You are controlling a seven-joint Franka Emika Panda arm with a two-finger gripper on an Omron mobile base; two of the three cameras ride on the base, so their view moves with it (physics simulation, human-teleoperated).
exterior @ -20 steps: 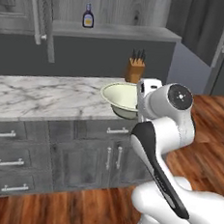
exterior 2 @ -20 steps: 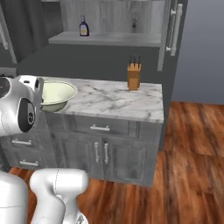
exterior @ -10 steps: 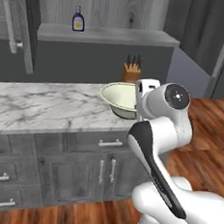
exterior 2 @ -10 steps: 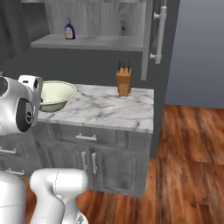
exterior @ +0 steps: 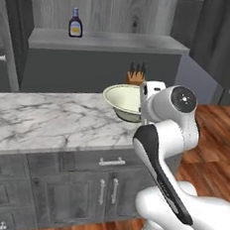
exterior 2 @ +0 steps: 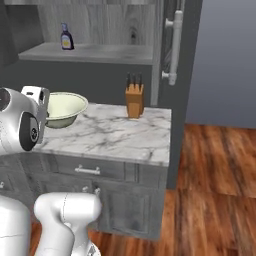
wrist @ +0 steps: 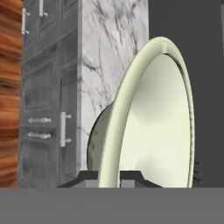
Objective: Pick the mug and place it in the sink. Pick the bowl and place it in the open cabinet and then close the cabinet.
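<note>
Claw point(wrist: 109, 177) clamped on the rim of the bowl point(wrist: 148, 118) in the hand view, one dark fingertip on each side of the pale edge, nearly closed with only the rim between them. Bowl seen edge-on there, cream-green inside facing right, darker underside facing left. Behind it, the marble counter point(wrist: 103, 52) running up the frame, with grey drawers point(wrist: 43, 109) and silver handles to the left and a strip of wood floor point(wrist: 9, 87) at the far left edge.

Left base view: bowl point(exterior: 123, 100) held up just above the marble counter point(exterior: 46, 120), tilted slightly, its right side hidden behind the white wrist of the arm point(exterior: 168, 122). Fingers themselves hidden by the wrist here. Knife block point(exterior: 136, 75) just behind the bowl. Above and behind, the open cabinet point(exterior: 104, 39) with a grey shelf, a dark sauce bottle point(exterior: 75, 23) standing upright near the shelf's left end. Grey drawers and doors below the counter.

Right base view: bowl point(exterior 2: 64, 108) above the left part of the counter point(exterior 2: 115, 132), touching the arm's wrist point(exterior 2: 30, 115) on its left side. Knife block point(exterior 2: 133, 97) to the right of the bowl, well apart from it. Sauce bottle point(exterior 2: 65, 37) on the cabinet shelf point(exterior 2: 95, 52) above. Open cabinet door point(exterior 2: 172, 45) edge-on at the right, silver bar handle showing.
</note>
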